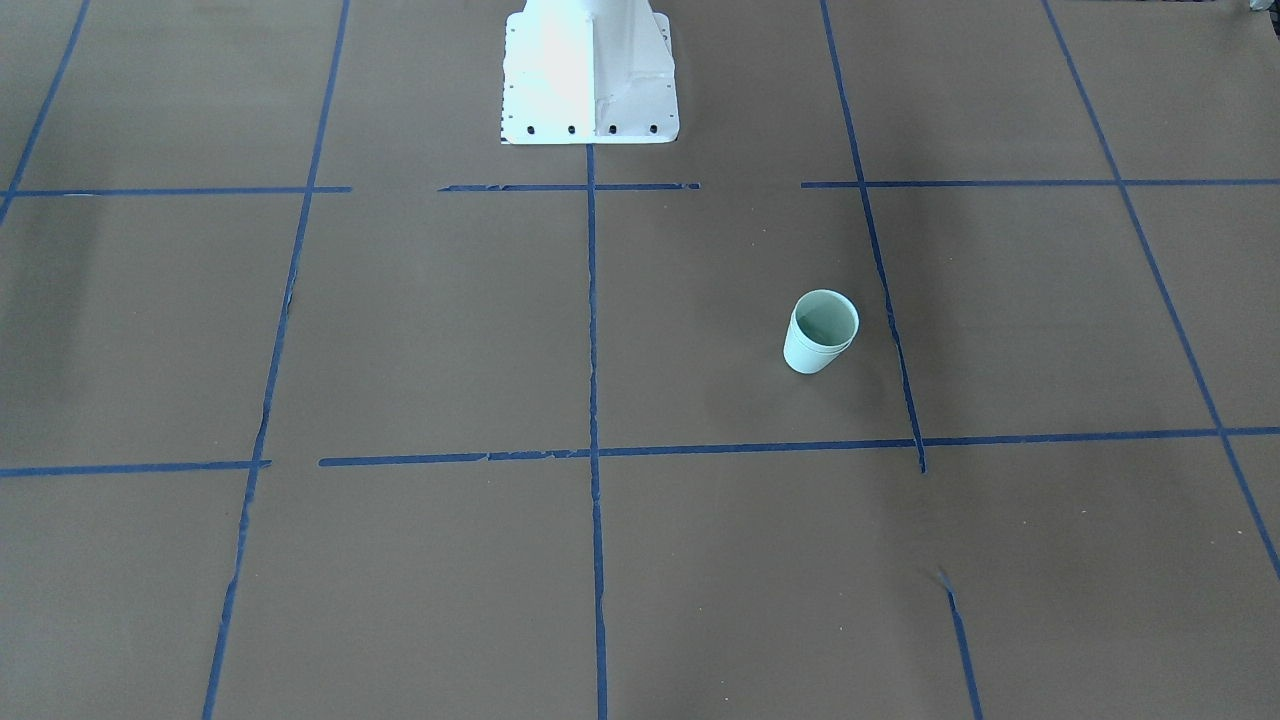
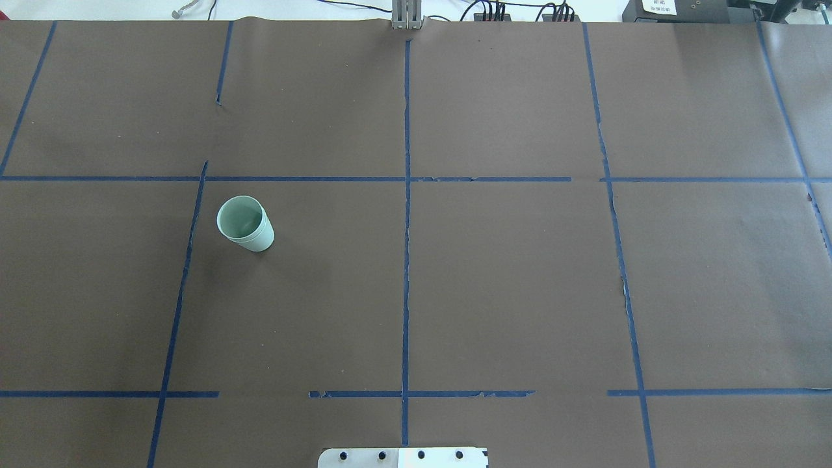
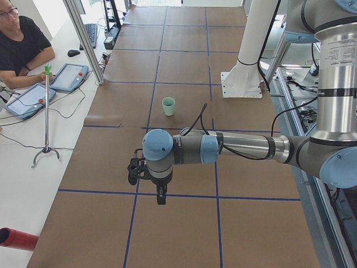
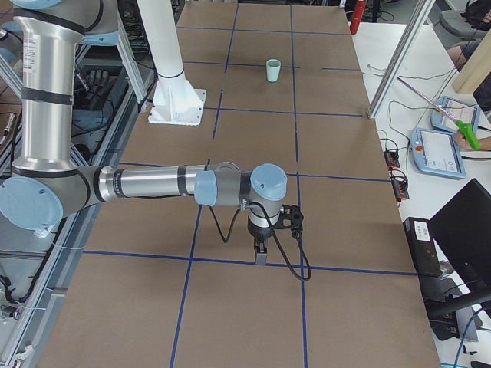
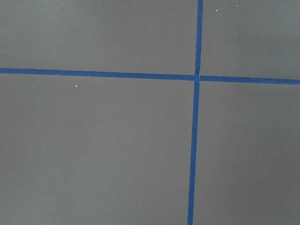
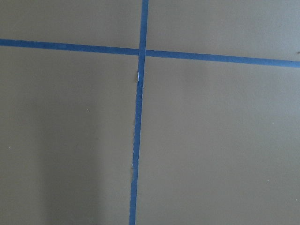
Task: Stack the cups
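Smooth tapered mint cups (image 2: 246, 224) nested upright on matte brown paper (image 2: 520, 292)

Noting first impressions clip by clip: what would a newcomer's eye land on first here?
The mint cups, already nested into one upright stack, stand on the robot's left half of the brown, blue-taped table. The left arm and right arm reach out high over the table's ends, well clear of the stack.
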`<action>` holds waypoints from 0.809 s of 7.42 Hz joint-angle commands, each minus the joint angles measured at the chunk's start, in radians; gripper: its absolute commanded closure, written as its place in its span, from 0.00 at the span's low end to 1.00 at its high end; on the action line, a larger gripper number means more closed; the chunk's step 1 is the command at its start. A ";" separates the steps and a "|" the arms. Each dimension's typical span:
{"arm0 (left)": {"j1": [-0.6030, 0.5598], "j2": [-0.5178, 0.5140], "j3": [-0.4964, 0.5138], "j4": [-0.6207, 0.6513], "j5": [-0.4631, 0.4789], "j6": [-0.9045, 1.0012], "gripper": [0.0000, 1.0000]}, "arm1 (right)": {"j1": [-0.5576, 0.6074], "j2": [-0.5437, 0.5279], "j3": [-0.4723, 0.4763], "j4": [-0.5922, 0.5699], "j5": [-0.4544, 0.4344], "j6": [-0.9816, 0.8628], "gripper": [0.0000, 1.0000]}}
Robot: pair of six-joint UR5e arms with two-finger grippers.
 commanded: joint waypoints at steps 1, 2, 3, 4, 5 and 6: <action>0.002 0.000 -0.006 -0.018 0.006 -0.001 0.00 | 0.000 0.000 0.000 0.000 0.000 0.000 0.00; 0.002 0.000 -0.002 -0.029 0.008 -0.003 0.00 | 0.000 0.000 0.000 0.000 0.001 0.000 0.00; 0.002 0.000 -0.009 -0.032 0.002 -0.007 0.00 | 0.000 0.000 -0.001 0.000 0.000 0.000 0.00; 0.002 0.002 -0.011 -0.031 0.006 -0.006 0.00 | 0.000 0.000 0.000 0.000 0.000 0.000 0.00; 0.002 0.002 -0.012 -0.031 0.006 -0.006 0.00 | 0.000 0.000 -0.001 0.000 0.001 0.000 0.00; 0.003 0.000 -0.009 -0.031 0.006 -0.004 0.00 | 0.000 0.000 0.000 0.000 0.001 0.000 0.00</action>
